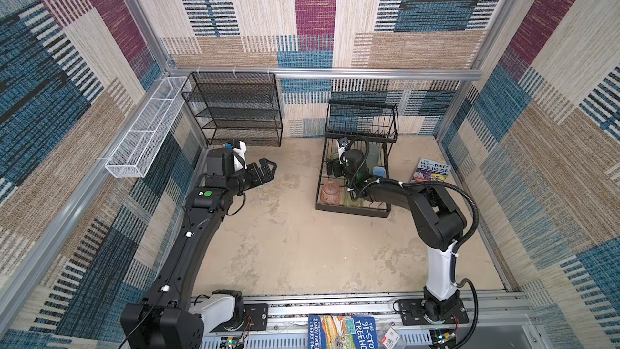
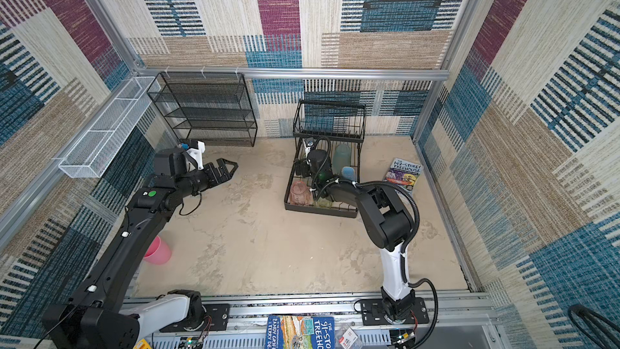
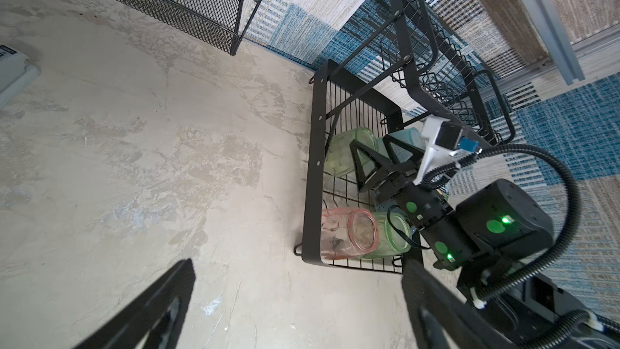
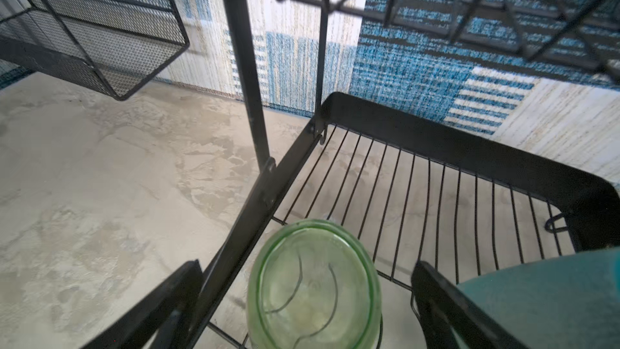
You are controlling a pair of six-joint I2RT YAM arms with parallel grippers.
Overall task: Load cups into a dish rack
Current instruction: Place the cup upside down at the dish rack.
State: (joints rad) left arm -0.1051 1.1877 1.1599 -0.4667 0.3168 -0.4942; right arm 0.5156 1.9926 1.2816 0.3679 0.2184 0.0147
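Observation:
The black wire dish rack (image 1: 352,211) (image 2: 318,211) stands at the back right. In its lower tray lie a peach-pink cup (image 1: 330,193) (image 3: 345,236), a green tumbler (image 3: 389,236), a tall teal cup (image 2: 341,157) (image 4: 543,297) and a light-blue mug (image 1: 379,172). My right gripper (image 4: 307,265) (image 3: 375,159) is open inside the tray. Its fingers stand either side of a second green tumbler (image 4: 315,287) and do not touch it. An opaque pink cup (image 2: 157,250) stands on the floor beside my left arm. My left gripper (image 1: 268,166) (image 3: 298,263) hangs open and empty over the floor, left of the rack.
A black mesh shelf unit (image 1: 235,109) stands against the back wall. A long white mesh basket (image 1: 147,125) hangs on the left wall. One book (image 1: 431,169) lies right of the rack, and another (image 1: 342,330) is at the front rail.

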